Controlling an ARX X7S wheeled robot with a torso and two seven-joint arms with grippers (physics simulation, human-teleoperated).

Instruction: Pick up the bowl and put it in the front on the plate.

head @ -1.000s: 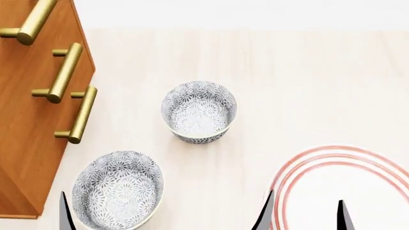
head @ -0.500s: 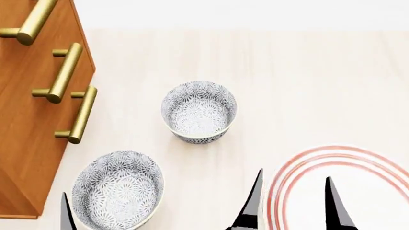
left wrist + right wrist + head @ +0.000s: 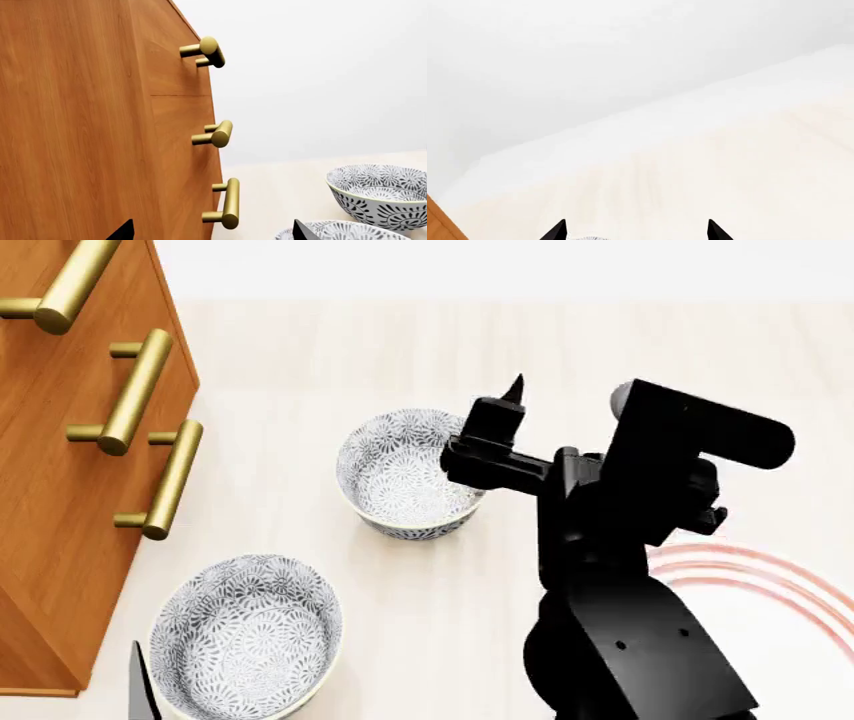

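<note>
Two grey-and-white floral bowls stand on the pale table: a farther bowl [image 3: 407,475] and a nearer bowl [image 3: 244,635] by the cabinet. The red-ringed white plate [image 3: 787,580] lies at the lower right, largely hidden by my black right arm [image 3: 614,510]. One right fingertip [image 3: 514,390] rises just beyond the farther bowl's right rim. In the right wrist view my right gripper [image 3: 636,231] is open with nothing in it, and a sliver of bowl rim [image 3: 587,238] shows by one tip. My left gripper [image 3: 212,232] is open, next to the nearer bowl [image 3: 340,231].
A wooden drawer cabinet [image 3: 67,490] with brass bar handles [image 3: 167,480] stands along the left, close to the nearer bowl. In the left wrist view the cabinet's side [image 3: 80,125] fills about the left half of the picture. A white wall runs behind the table.
My right arm has swung up and forward from the lower edge over the plate to the farther bowl's right rim, now covering much of the plate. Left gripper and both bowls are unmoved.
</note>
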